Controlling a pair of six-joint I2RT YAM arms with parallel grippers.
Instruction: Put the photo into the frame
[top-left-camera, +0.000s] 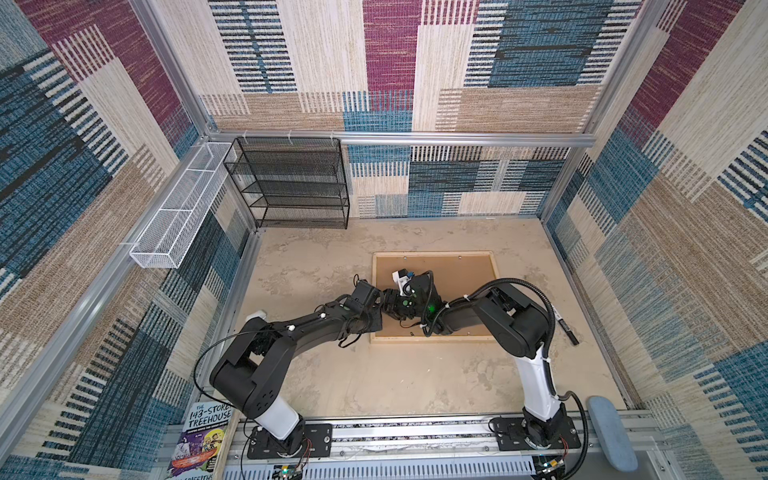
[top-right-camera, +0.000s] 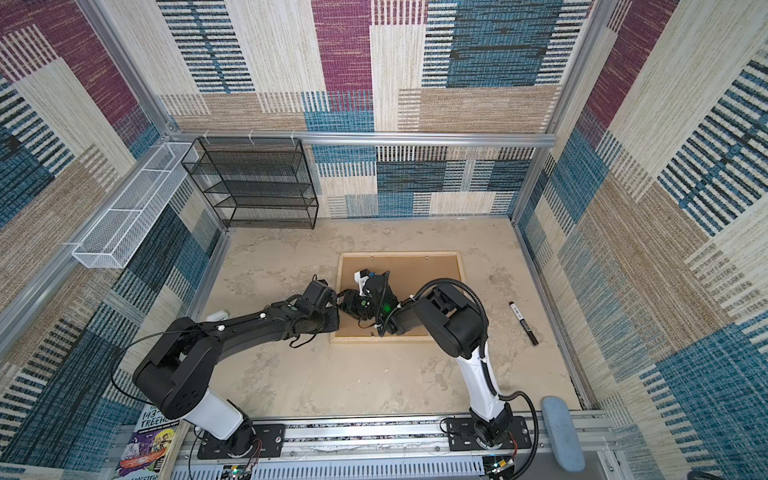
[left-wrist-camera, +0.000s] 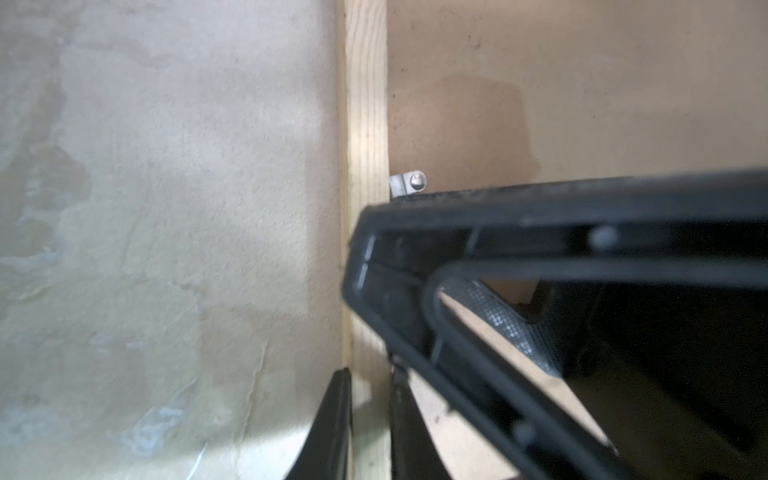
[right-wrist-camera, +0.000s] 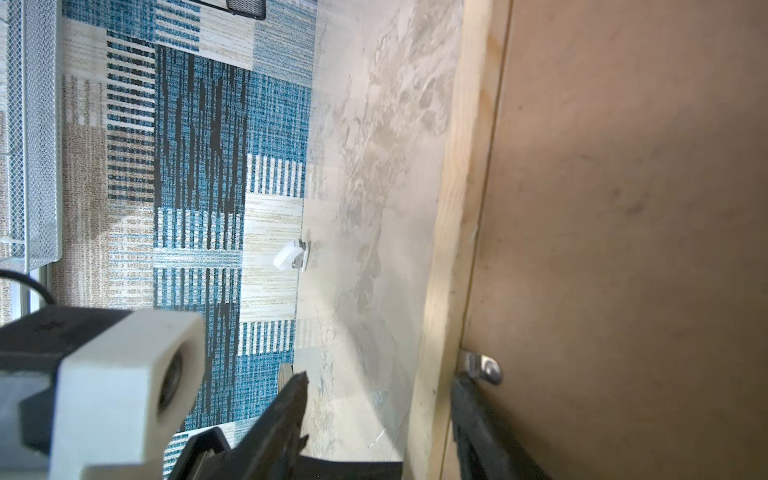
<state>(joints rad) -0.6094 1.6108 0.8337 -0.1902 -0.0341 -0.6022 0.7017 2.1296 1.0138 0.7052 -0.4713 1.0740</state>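
2 grippers crowd 1 side rail of the frame (top-left-camera: 434, 253), which lies face down on the table (top-left-camera: 316, 266) with the brown backing board (top-left-camera: 465, 274) filling it. The left gripper (left-wrist-camera: 369, 374) appears pressed together on that pale wooden rail, with 1 finger on each side. The right gripper (right-wrist-camera: 380, 376) stands spread across the same rail, its inner finger (right-wrist-camera: 469, 407) just beside a small metal tab (right-wrist-camera: 482, 368) at the board's edge. The photo is in sight in no view, and whether it lies under the board cannot be told. Several things could go wrong from here. The finger may slip off the small tab and scrape the board. A hard push could drag the light frame if the left pinch gives. The 2 arms, working almost against each other, could also knock together.
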